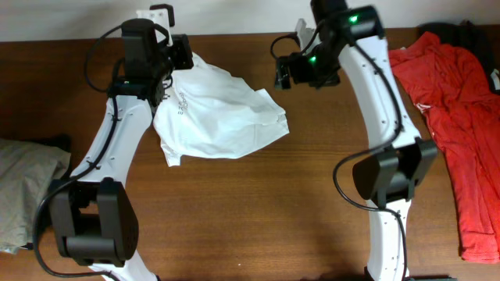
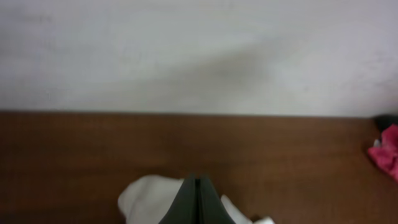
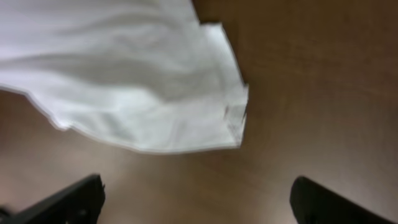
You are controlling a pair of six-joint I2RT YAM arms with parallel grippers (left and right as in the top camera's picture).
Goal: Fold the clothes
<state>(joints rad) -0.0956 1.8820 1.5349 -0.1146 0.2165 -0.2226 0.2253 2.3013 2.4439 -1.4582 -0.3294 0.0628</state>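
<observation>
The white T-shirt (image 1: 219, 113) lies crumpled on the brown table, left of centre, with faint grey lettering near its upper left. My left gripper (image 1: 181, 56) is at the shirt's far left corner; in the left wrist view its fingers (image 2: 198, 202) are shut with white fabric (image 2: 146, 196) bunched around them. My right gripper (image 1: 283, 74) hovers just right of the shirt's right edge. In the right wrist view its fingers (image 3: 196, 199) are wide open and empty, with the shirt's hem (image 3: 155, 99) ahead of them.
A red garment (image 1: 461, 117) lies spread at the right side of the table; a bit of it shows in the left wrist view (image 2: 387, 152). A beige-grey folded garment (image 1: 23, 187) lies at the left edge. A white wall (image 2: 199, 56) runs behind the table.
</observation>
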